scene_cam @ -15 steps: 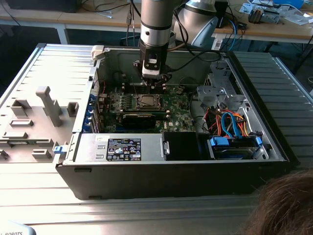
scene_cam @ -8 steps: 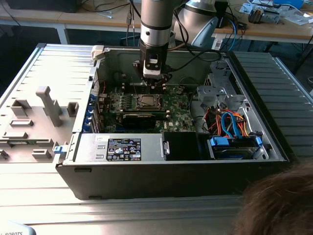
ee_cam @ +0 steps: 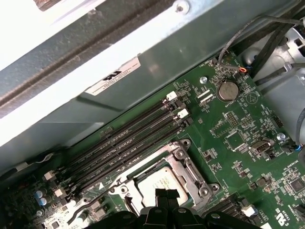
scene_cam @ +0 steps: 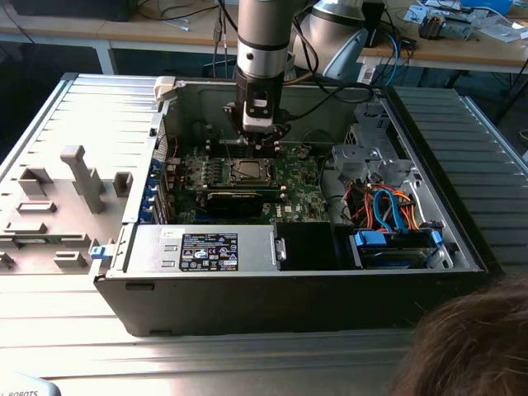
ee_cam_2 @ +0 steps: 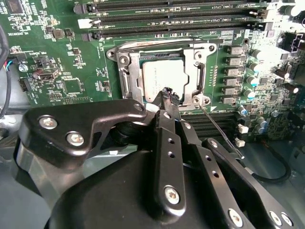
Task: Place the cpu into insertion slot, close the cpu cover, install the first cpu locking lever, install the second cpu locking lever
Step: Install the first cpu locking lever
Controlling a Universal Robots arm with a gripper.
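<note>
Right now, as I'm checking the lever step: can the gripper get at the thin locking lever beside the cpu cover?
Probably yes. The gripper hangs shut at the edge of the cpu cover, and the locking lever sticks out just beside it with nothing lying across it.

surface: ribbed metal table [scene_cam: 206, 363] | behind: wooden workbench [scene_cam: 478, 51], loose cables [scene_cam: 400, 45] | light: bright

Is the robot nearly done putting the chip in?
Partly. The square silver-grey cpu sits in the metal-rimmed insertion slot, with the silvery frame cpu cover down over it. The gripper is at the slot's edge. One thin wire lever looks unlatched.
</note>
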